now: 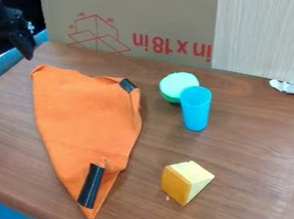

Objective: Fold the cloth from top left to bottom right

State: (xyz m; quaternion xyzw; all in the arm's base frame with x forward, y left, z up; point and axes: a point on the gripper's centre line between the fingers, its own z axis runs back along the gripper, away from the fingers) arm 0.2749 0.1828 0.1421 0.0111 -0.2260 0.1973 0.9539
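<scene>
"Gripper first: how does it stand?"

"Spread well open, nothing held, by the desk's far left corner."

"And the orange fabric cloth?"

"Just nearer the camera, its far tip closest to the gripper, its long axis running from that corner towards the near edge. The smooth left side looks like a fold, but the job is still to be done. Next, I'd reach for that tip to fold it over."

"Any containers?"

"A blue plastic cup, upright, right of the cloth; I can't make out any contents. Behind it, a round green tub-like thing with a pale top. Nearer us, a yellow wedge-shaped block."
</scene>
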